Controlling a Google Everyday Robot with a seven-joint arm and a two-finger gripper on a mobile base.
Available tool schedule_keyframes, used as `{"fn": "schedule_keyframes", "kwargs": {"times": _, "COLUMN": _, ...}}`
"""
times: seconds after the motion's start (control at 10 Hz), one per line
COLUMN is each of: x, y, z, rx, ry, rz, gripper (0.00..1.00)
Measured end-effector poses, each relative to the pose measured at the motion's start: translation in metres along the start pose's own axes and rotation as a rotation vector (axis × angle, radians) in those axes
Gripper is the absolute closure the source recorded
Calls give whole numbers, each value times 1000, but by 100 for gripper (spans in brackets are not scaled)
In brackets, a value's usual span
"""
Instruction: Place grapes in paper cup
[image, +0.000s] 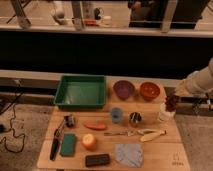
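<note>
Hanging just above the paper cup (165, 116) at the table's (170, 156) right edge, the grapes (171, 105) (172, 99) are pinched in the closed jaws of the gripper. An orange bowl (149, 90) stands near, toward the far edge.

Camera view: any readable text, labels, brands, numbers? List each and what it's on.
Nothing can be read.
Small dark mark on the near right corner of the wooden table: too blurred to read.
The tool, at the right edge of the table and shut on the grapes just above the paper cup: no marking visible on any of the three.
</note>
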Motion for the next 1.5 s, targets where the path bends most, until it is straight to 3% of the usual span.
{"fn": "schedule_keyframes", "kwargs": {"times": 1.5, "x": 2, "y": 15, "z": 18, "rx": -48, "ry": -19, "rz": 0, "gripper": 100}}
